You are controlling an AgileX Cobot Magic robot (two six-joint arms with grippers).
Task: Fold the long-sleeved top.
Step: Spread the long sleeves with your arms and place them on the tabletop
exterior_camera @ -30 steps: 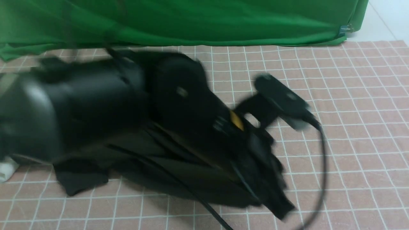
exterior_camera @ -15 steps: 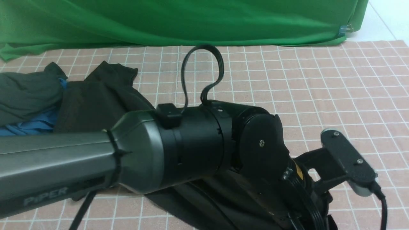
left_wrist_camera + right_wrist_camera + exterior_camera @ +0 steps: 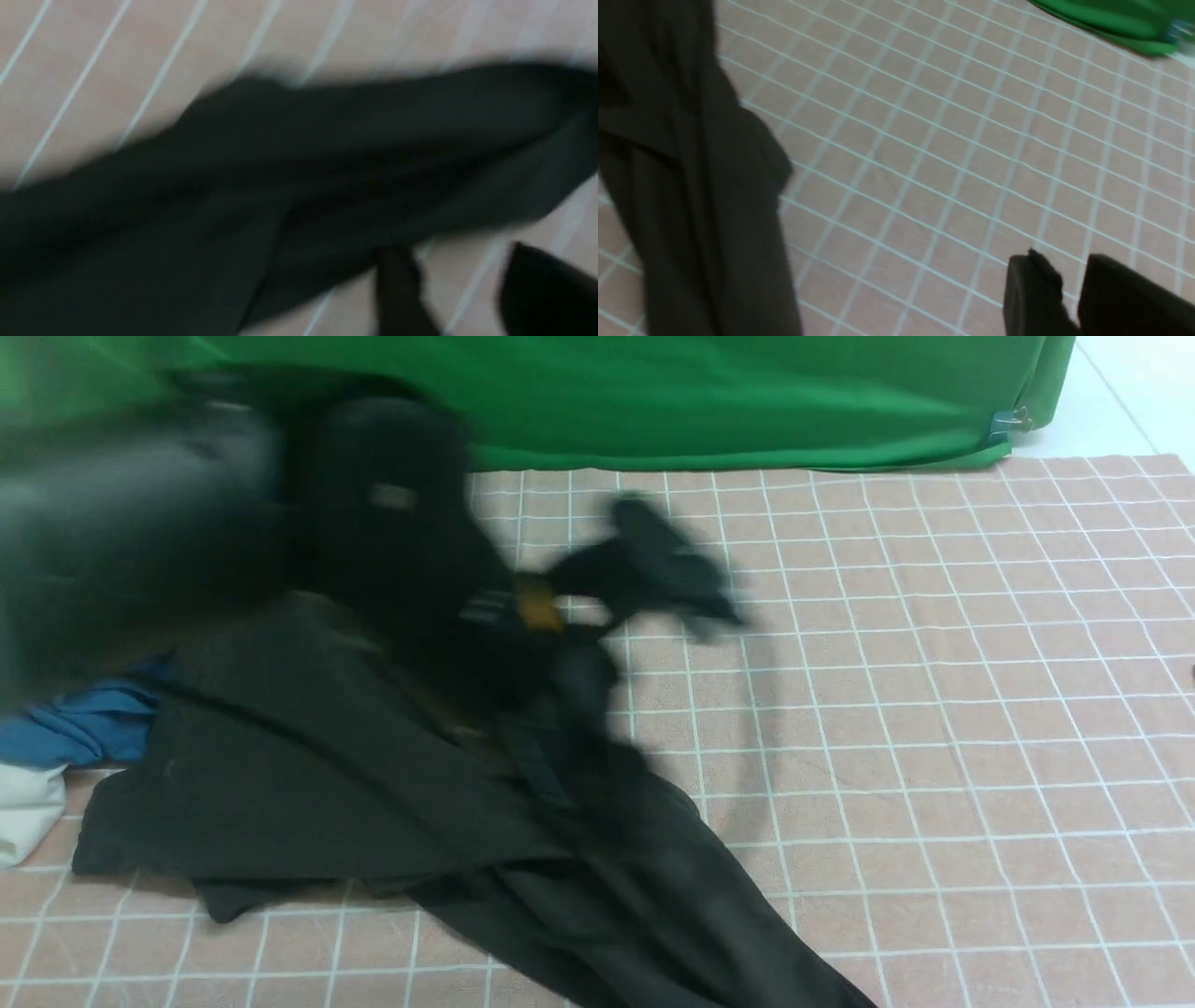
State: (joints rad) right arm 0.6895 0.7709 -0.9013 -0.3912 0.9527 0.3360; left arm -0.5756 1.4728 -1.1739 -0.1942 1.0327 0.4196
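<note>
- Front view: soft, even, fairly bright indoor light; no glare, no hard shadows.
- Left arm (image 3: 187, 523) is heavily motion-smeared and its outline is lost; a faint grey streak shows on the checked cloth (image 3: 934, 709) beside it.
- Long-sleeved top (image 3: 327, 784) reads as a flat dark mass, folds barely showing; green backdrop (image 3: 700, 392) is sharp.
- Left wrist view: dimmer, whole frame motion-blurred, grid lines streaked.
- Right wrist view: milder blur, grid lines soft.
</note>
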